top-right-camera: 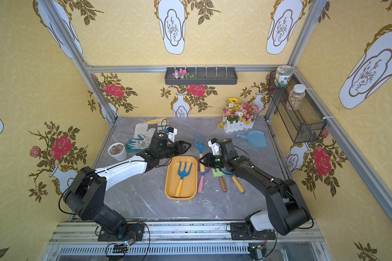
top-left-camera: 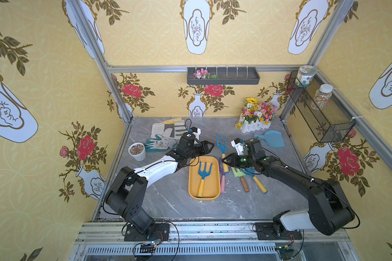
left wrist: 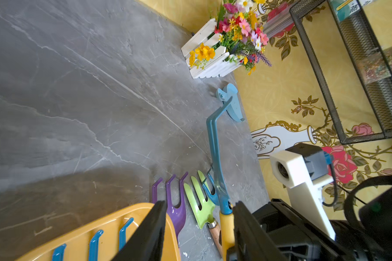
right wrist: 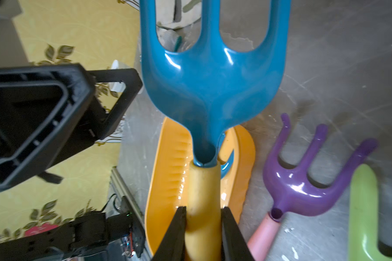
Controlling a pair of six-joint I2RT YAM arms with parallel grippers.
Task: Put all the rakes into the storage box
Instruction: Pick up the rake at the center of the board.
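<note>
1. held rake: glossy teal-blue plastic head with three tines on a rounded yellow handle. It is just beside the right long rim of the storage box and outside it. Its long axis runs near-to-far, tines toward the back wall, roughly parallel to the box's long side.

2. storage box: shallow yellow-orange plastic tray, a rounded rectangle with a raised rim. It lies to the left of the held rake. It already contains a second rake with the same blue head and yellow handle, lying lengthwise.

3. right gripper: black jaws clamped on either side of the yellow handle. This is the carrying arm. Judgement: the coming move is a handover: the left gripper closes on the rake, then the right gripper opens.

4. left gripper: jaws parted, nothing between them. It hangs by the box's far end, close to the blue tines, to take over the rake.

5. purple rake: purple plastic head, pink handle. It lies on the tabletop of grey marble pattern, just right of the box.

6. Views: only the right wrist view shows the clamp, which the gripper body hides in both top views. Only the top views show the whole box. The left wrist view shows the held rake edge-on and seemingly lifted, though its height is uncertain.
</note>
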